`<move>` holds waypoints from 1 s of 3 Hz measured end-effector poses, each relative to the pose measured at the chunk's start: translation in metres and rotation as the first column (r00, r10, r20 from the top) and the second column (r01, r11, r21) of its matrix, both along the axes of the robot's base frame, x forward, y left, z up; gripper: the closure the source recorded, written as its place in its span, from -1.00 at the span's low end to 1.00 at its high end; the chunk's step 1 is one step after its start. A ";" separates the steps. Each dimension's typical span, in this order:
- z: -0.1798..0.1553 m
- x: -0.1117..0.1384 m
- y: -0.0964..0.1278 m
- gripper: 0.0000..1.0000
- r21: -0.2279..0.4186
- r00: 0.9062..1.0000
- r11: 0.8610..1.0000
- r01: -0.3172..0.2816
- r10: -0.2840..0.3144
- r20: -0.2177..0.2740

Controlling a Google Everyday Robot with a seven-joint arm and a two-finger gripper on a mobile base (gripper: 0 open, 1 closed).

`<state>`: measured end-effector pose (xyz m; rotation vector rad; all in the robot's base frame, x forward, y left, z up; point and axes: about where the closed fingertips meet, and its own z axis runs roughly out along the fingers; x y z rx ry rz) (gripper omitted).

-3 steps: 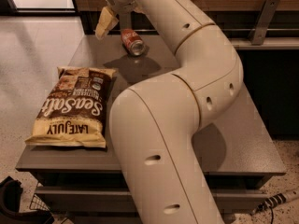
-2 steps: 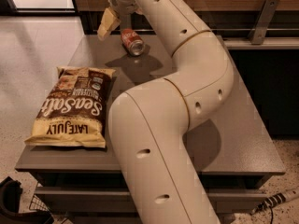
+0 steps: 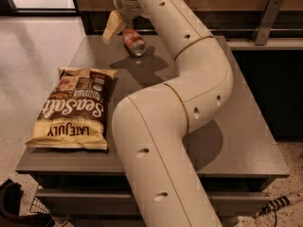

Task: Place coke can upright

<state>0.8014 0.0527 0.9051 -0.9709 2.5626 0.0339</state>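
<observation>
The coke can (image 3: 134,42) is red with a silver end and lies on its side near the far edge of the grey table (image 3: 246,141). My gripper (image 3: 123,34) hangs over the can from above at the top of the view. It is open, with one cream finger (image 3: 111,27) standing just left of the can. The other finger is hidden behind my wrist. The gripper is not touching the can.
A brown Late July Sea Salt chip bag (image 3: 75,109) lies flat on the left of the table. My large cream arm (image 3: 189,79) crosses the middle of the table. A dark counter with a metal bracket (image 3: 265,18) runs behind the table.
My gripper has shifted slightly down and right, closer to the can, and the elbow has swung a little to the left. The can and the chip bag have not moved.
</observation>
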 end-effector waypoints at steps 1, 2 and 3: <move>0.003 0.019 0.001 -1.00 0.068 0.998 0.997 0.025 -0.029 0.060; 0.007 0.032 -0.003 -1.00 0.081 0.992 0.995 0.054 -0.062 0.108; 0.003 0.039 -0.005 -1.00 0.069 0.988 0.994 0.083 -0.091 0.126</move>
